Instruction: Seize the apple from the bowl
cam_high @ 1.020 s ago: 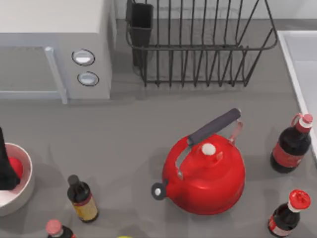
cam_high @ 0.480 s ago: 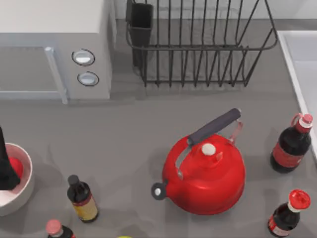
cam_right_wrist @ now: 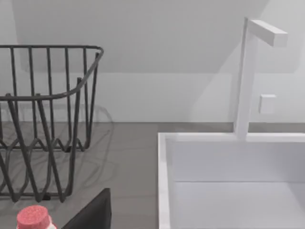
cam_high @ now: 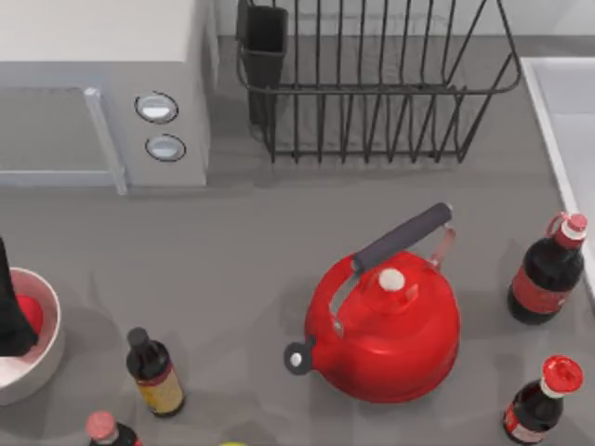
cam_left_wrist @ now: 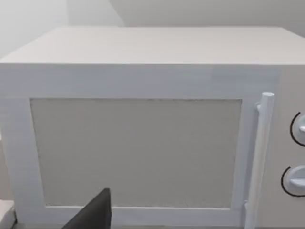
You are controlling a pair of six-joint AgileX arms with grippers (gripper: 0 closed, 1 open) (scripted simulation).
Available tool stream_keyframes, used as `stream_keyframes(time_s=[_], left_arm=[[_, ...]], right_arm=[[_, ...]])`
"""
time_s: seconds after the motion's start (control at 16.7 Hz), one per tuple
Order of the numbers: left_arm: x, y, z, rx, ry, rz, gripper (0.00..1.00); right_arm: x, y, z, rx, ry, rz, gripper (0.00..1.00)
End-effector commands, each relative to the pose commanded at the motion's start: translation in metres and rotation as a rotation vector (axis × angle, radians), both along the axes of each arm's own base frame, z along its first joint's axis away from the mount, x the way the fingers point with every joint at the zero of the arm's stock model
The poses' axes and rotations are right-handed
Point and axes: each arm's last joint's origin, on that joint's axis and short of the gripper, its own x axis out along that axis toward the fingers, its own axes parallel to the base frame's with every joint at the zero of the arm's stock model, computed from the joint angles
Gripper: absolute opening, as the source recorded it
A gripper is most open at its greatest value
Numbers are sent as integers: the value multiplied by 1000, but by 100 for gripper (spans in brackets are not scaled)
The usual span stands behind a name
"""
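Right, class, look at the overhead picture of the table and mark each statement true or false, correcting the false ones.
1. The small bright-red apple lies in the round white bowl at the table's left edge. True.
2. The left gripper is down at the bowl, beside the apple. True.
3. The large red kettle with the grey handle stands inside the black wire dish rack. False: it stands on the grey table, in front of the rack.
4. The white microwave has its door open. False: the door is shut.
5. Two dark red-capped bottles stand right of the kettle. True.
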Motion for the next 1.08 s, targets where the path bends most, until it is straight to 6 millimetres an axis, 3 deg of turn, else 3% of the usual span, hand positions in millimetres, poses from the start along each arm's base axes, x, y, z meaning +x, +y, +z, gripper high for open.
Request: stream_keyframes(time_s=[0.24,0.54,0.84,1.08], left_arm=[[1,0,9,2,63,1,100],[16,1,40,9,364,3,100],[64,3,65,16,818,1,100],[115,5,63,18,1184,-5,100]], right_arm=[[0,0,0,0,0,0,100],[0,0,0,0,0,0,100],[0,0,0,0,0,0,100],[0,0,0,0,0,0,100]])
